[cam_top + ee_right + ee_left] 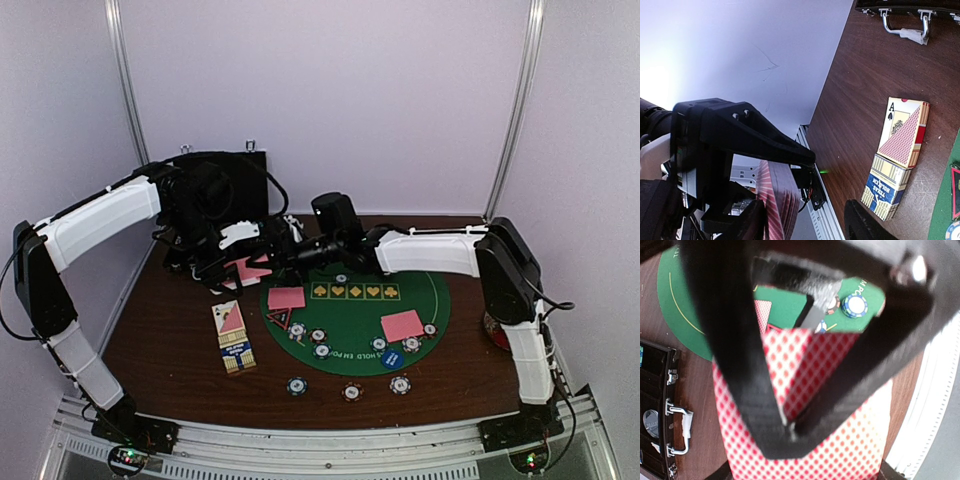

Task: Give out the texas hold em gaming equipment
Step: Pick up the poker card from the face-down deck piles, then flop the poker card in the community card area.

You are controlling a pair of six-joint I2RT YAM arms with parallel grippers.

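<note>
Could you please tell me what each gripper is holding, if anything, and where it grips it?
The left gripper pinches a stack of cards by its edges, across its width. The right gripper stands open near the stack, holding nothing.

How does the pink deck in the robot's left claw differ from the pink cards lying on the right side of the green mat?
The held deck is clamped in the left gripper, tilted and in the air; the mat cards lie flat and free on the green mat. The held deck looks like a thick stack; the mat cards look thin. Both show the same pink backs.
</note>
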